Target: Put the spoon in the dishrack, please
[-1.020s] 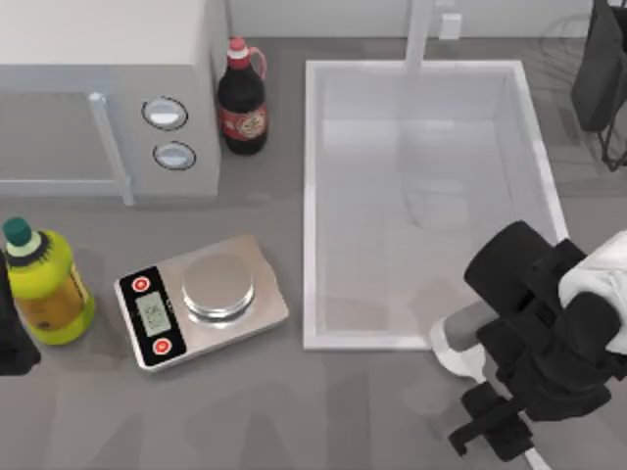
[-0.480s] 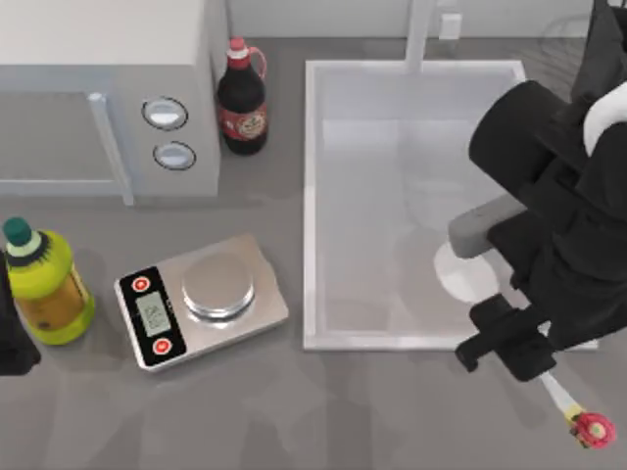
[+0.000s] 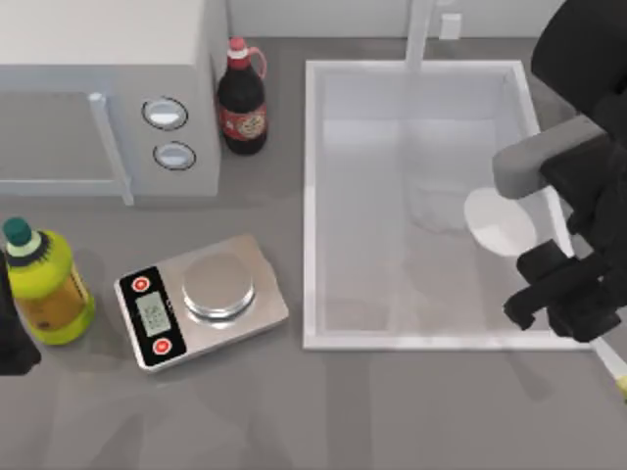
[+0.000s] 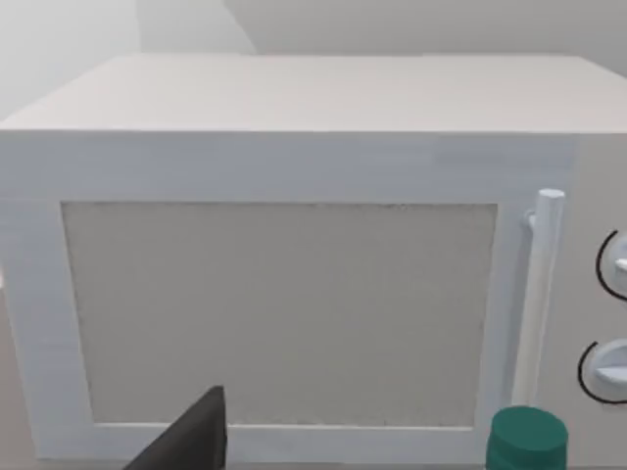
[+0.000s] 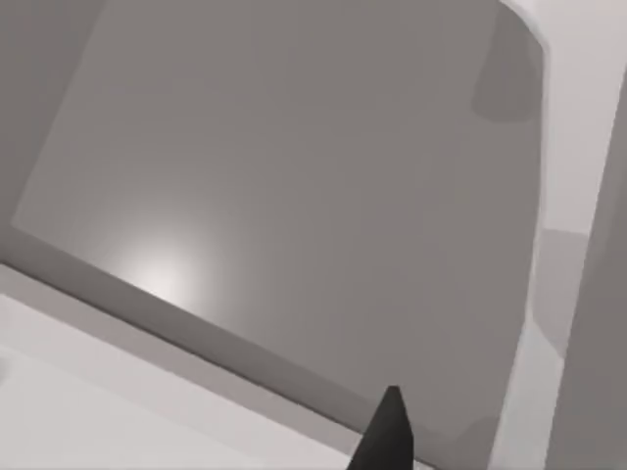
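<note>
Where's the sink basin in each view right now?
Top view: sink basin fills the right half; right gripper holds the spoon over its right side.
Right wrist view: its grey floor and white rim.
Left wrist view: parked left gripper faces the microwave instead.
Shared landmark: microwave, top view's upper left.

- right tool (image 3: 563, 299) is over the right edge of the white sink (image 3: 312, 196), gripping the spoon (image 3: 500, 220)
- spoon bowl hangs over the basin, and its handle tip pokes out past the tool near the worktop (image 3: 294, 411) on the right
- left arm's parked at the far left edge, beside the yellow bottle (image 3: 44, 284)
- kitchen scale (image 3: 201, 299) sits left of the sink, with the microwave (image 3: 98, 88) and dark sauce bottle (image 3: 242, 98) behind it
</note>
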Motion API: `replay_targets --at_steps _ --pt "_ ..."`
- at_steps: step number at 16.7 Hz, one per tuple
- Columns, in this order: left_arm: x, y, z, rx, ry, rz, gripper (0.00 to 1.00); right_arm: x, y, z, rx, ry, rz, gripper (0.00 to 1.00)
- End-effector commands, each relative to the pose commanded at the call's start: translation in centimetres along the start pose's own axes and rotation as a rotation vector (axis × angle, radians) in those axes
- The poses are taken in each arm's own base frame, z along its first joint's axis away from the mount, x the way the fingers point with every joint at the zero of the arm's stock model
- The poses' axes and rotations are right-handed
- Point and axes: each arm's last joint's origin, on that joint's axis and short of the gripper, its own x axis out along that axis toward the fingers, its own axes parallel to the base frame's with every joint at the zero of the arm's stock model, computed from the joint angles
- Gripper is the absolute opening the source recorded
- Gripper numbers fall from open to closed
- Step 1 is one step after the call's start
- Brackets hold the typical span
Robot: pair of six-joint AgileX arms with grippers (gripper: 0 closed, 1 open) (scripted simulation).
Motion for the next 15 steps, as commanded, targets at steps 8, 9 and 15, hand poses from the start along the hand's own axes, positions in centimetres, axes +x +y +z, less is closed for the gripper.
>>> replay_targets --at_steps 8,9,15 --pt "0.0 0.0 0.0 0.0 0.0 0.0 1.0 -0.7 -2.3 0.5 0.084 -0.128 0.062 0.0" --pt "0.0 0.0 0.0 0.0 0.0 0.0 1.0 -1.1 -3.4 0.6 0.123 -0.188 0.084 0.0" --pt "0.0 0.0 0.0 0.0 0.0 0.0 1.0 -3.7 -13.7 -0.6 0.388 -0.7 0.119 0.0"
